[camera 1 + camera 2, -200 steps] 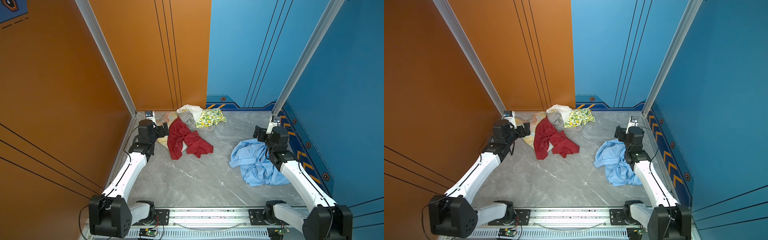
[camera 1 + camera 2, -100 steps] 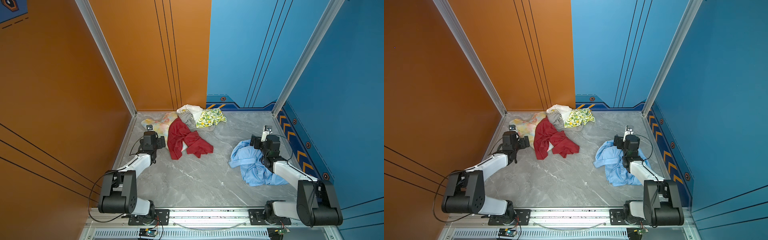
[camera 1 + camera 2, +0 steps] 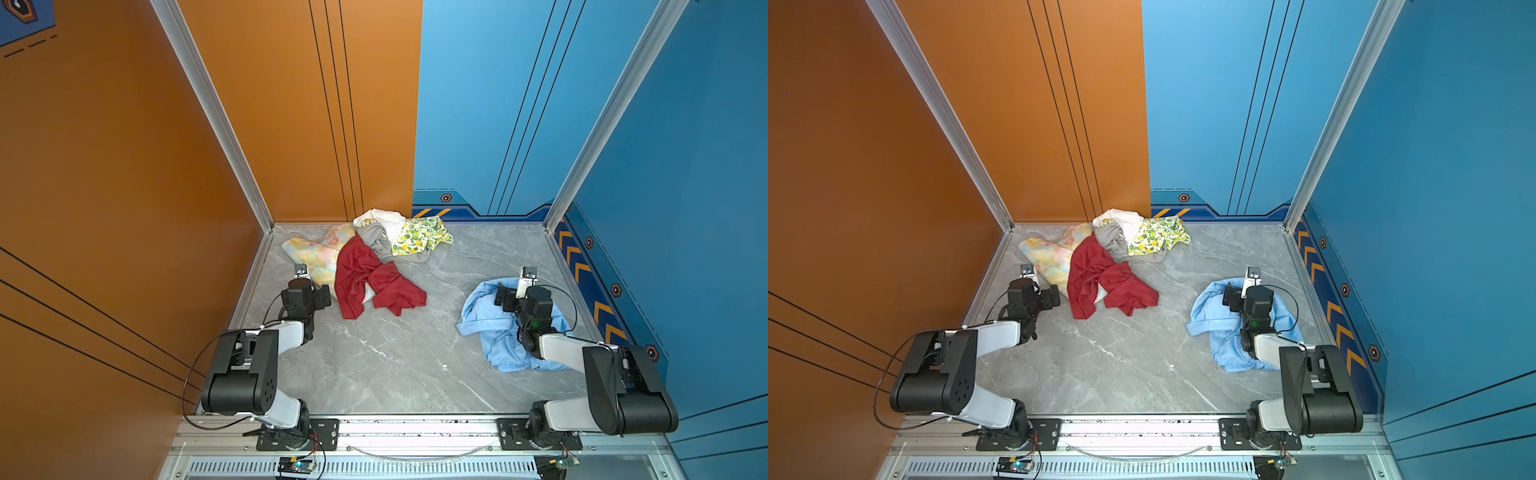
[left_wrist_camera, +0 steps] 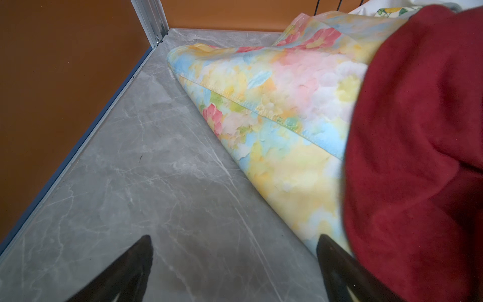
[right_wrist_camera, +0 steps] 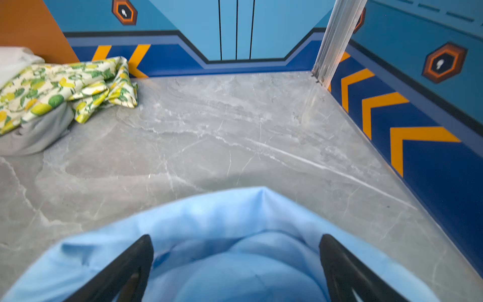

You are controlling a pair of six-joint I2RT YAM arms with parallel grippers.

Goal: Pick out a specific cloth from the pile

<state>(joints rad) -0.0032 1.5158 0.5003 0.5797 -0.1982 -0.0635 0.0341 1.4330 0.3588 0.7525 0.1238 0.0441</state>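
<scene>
One garment lies apart from the rest: the cloth point(image 3: 490, 328), sky-blue and shirt-like, is spread in loose rumpled folds on the right of the bench point(image 3: 395, 353), well apart from the pile point(image 3: 374, 257) at the far left. Its place and outline match those of a second ago. What has changed is the arms: both were stretched out long then, and both have since folded back toward their bases at the near edge. I judge the picking-out done and the arms on their way to rest.

The right end effector point(image 5: 236, 236) hangs low over the far part of the cloth, jaws spread wide with nothing gripped between them; whether a fingertip brushes the fabric I cannot tell. The left end effector point(image 4: 235, 236) is just as wide and empty, over bare bench just beside the pastel floral cloth point(image 4: 274, 104).

The cloth looks thin and smooth, with soft rounded folds. The dark red cloth point(image 3: 365, 274) looks thicker, matt and slightly fuzzy, draped over the floral one, which shows a stitched hem. Farther back lie a grey piece point(image 3: 376, 241), a white one point(image 3: 382, 216) and a lemon-print cloth point(image 3: 419, 237). The bench is hard, grey and marble-veined.
</scene>
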